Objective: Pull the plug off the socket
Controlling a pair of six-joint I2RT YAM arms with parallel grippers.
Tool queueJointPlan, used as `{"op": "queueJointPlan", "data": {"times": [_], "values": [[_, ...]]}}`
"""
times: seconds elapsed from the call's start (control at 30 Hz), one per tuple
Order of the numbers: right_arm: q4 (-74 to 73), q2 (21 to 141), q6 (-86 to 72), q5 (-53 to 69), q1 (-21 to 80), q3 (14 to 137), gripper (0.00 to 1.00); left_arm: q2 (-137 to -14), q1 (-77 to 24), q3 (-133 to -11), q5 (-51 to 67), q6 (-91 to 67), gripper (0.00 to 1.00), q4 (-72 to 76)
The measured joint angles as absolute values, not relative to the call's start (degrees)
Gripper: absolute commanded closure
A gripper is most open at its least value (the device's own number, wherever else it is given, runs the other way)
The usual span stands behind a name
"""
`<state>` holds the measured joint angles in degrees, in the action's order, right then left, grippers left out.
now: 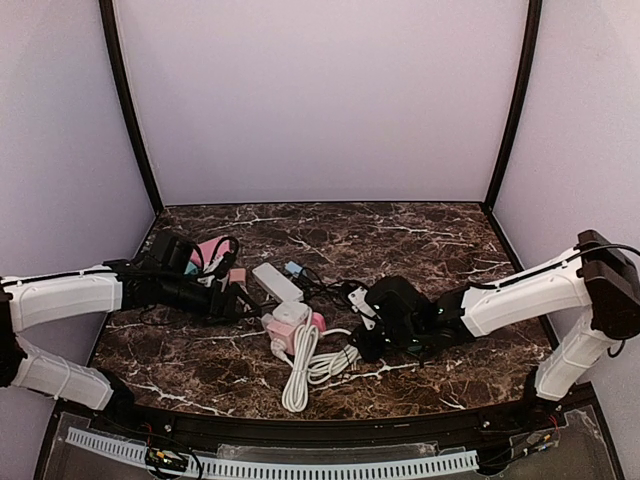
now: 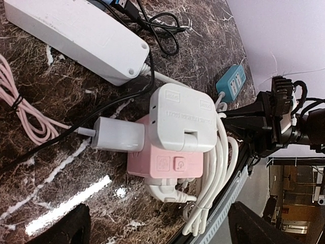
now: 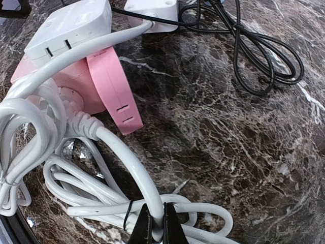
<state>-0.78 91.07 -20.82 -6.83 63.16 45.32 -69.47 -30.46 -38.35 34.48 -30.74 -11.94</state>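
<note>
Pink socket (image 2: pixel 152 163) lies between the two grippers, with a white plug (image 2: pixel 165 192) seated in its near side and the cord (image 1: pixel 300 372) coiled in front. Left gripper (image 2: pixel 160 231) released, jaws wide, facing the socket. Right gripper (image 3: pixel 156 219) clenched at the cord; grasp not discernible.

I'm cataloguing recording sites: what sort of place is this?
Probably a robot lab test booth: plain lilac walls between black corner posts, a marble-pattern tabletop strewn with power strips and cables, two arms bolted at its near edge.

Lab enclosure: lilac walls (image 1: pixel 320 100), marble tabletop (image 1: pixel 420 235)
</note>
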Motion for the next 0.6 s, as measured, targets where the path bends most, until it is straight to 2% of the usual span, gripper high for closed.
{"op": "queueJointPlan", "data": {"times": [0.2, 0.33, 0.43, 0.6], "values": [[-2.9, 88.3, -22.3, -7.7, 62.6, 43.7, 0.56, -72.6, -30.9, -38.1, 34.4, -32.3, 0.08, -8.8], [-5.4, 85.8, -22.5, -7.8, 62.6, 43.7, 0.38, -72.9, -31.2, -37.4, 34.0, -33.9, 0.1, -5.9], [-7.6, 83.9, -22.7, -7.8, 62.6, 44.1, 0.33, -73.2, -31.6, -37.4, 34.2, -34.8, 0.13, -3.8], [-9.5, 81.8, -22.6, -7.7, 62.8, 47.0, 0.31, -75.0, -33.1, -38.6, 35.0, -35.3, 0.14, -2.0]]}}
